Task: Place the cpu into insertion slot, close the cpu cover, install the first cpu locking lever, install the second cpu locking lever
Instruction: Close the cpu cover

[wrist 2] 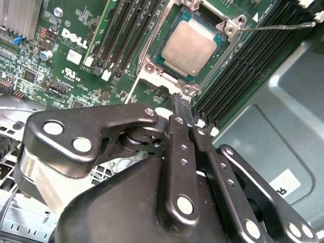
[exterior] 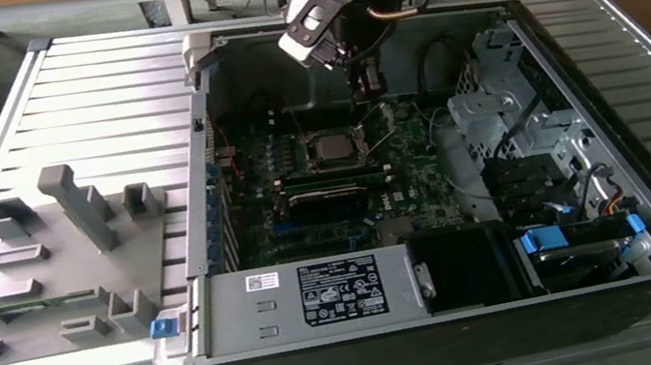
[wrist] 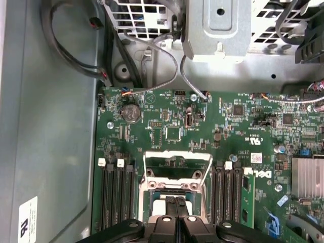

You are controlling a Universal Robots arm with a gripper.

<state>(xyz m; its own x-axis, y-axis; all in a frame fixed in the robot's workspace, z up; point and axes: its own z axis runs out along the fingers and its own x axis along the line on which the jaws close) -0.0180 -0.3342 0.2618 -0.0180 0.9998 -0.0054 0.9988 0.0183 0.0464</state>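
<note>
One square cpu (wrist 2: 190,48) lies flat, silver top up, in the insertion slot (wrist 2: 161,71), cpu cover (wrist: 177,158) swung open, white lettering (wrist 2: 73,38) on the green motherboard (wrist 2: 126,91) nearby, and the gripper (wrist 2: 180,104) pinched together, empty.

chip (wrist 2: 190,48) in socket (wrist 2: 150,65) | memory slots (wrist 2: 243,66) flanking socket | hand (wrist 2: 180,101) above socket edge | case (exterior: 454,334) and rack (exterior: 78,271) on table (exterior: 87,83), rack at exterior view's left

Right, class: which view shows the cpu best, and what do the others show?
The second wrist view: the cpu sits close and unobstructed, its whole silver top in plain sight. In the exterior view the cpu is a small distant square; in the first wrist view the end effector hides most of it.
</note>
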